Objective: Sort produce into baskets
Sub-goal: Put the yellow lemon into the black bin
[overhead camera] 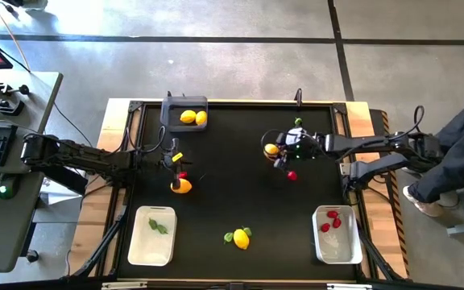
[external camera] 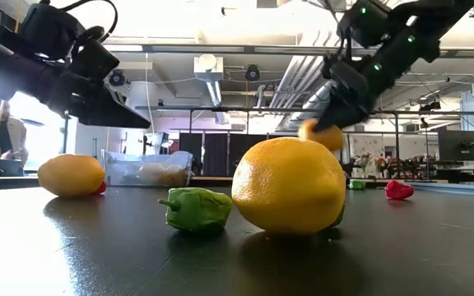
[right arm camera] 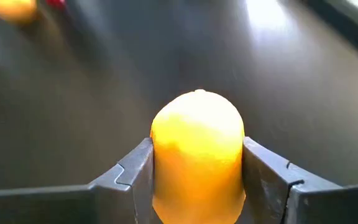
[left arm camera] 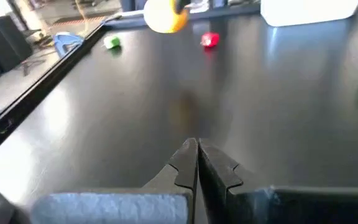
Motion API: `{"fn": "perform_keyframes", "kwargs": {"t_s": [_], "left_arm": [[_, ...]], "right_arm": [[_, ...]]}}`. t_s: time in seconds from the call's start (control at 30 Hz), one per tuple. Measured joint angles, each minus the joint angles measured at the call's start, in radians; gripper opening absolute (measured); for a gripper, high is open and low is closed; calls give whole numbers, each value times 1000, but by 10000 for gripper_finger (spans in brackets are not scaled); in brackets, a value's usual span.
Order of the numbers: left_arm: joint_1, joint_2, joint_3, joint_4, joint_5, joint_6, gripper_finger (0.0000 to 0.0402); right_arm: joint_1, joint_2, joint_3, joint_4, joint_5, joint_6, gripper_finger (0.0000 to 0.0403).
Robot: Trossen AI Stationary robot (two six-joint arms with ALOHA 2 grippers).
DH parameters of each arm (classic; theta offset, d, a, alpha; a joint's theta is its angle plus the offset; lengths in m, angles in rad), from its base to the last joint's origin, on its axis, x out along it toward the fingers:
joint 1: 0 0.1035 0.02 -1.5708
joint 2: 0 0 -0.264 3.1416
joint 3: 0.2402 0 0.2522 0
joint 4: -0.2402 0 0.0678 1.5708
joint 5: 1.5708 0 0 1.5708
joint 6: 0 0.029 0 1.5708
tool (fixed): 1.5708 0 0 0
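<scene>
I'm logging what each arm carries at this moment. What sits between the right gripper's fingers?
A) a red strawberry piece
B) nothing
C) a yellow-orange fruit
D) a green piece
C: in the right wrist view the right gripper has a finger pressed against each side of a yellow-orange fruit, and the low view shows that fruit lifted off the table.
</scene>
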Motion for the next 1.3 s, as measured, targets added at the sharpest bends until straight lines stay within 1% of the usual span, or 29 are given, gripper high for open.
{"fn": "perform_keyframes", "kwargs": {"t_s": [0.2,0.4,0.47,0.6,0.7,0.8,0.93,1.07,1.3], "left_arm": [[11,0,1,86,-8,-37,0],[32,0,1,143,85,-86,0],[38,0,3,159,100,-84,0],[49,0,40,141,102,-69,0],[58,0,92,112,102,-67,0],[63,0,150,57,106,-38,0],[63,0,211,9,107,14,3],[64,0,255,17,86,36,24],[61,25,266,59,83,29,84]], "right_arm": [[0,10,2,255,-67,-71,174],[0,75,2,516,-84,-164,174],[0,117,2,611,-115,-192,174],[0,221,2,817,-202,-223,174],[0,298,2,915,-246,-224,174],[0,360,2,999,-259,-233,174],[-3,394,2,1085,-260,-255,174],[1,397,2,1176,-260,-264,174],[23,397,3,1270,-269,-237,174]]}}
